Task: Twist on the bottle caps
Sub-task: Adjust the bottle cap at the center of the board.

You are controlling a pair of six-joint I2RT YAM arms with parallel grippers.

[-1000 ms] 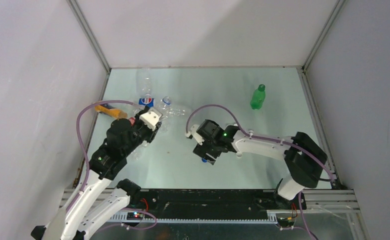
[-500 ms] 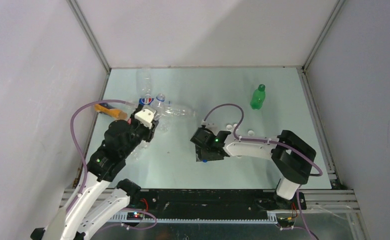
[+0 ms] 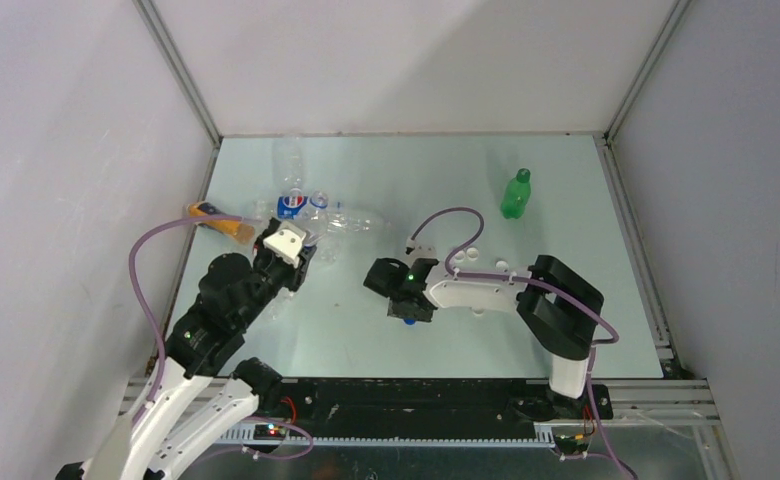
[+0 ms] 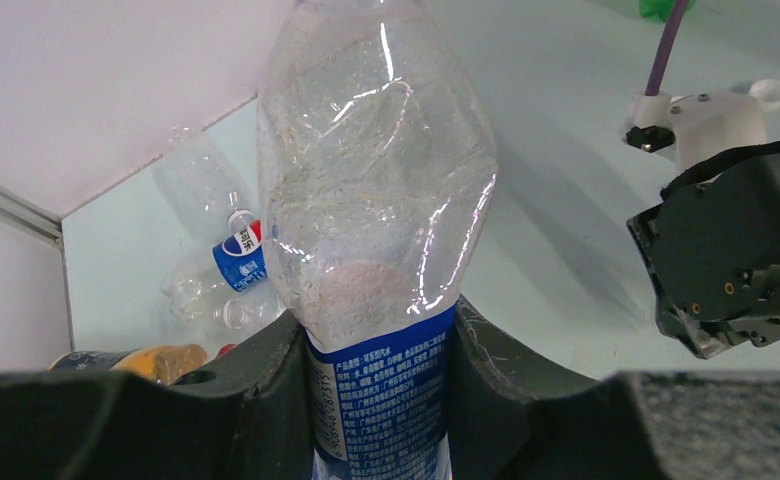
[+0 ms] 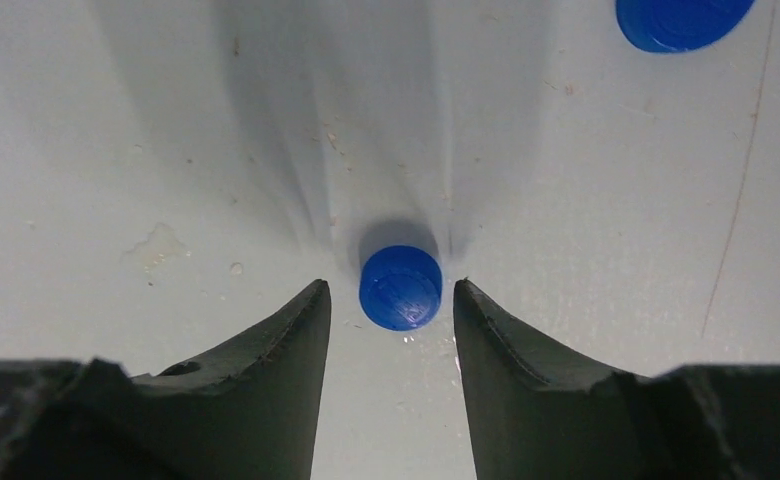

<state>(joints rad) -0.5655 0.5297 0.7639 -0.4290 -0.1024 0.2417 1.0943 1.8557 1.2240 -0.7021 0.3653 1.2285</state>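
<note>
Only right low, left pincer clamping clear bottle, right pincer pointing down, parted astride blue cap

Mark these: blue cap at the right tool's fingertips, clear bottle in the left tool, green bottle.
blue cap (image 5: 400, 288): right wrist view, its flat top.
clear bottle (image 4: 376, 200): left wrist view, crumpled clear body.
green bottle (image 3: 515, 195): top external view, mid-body.

Bottles crowd the far-left corner of the table — open surface runs to the green bottle.
</note>
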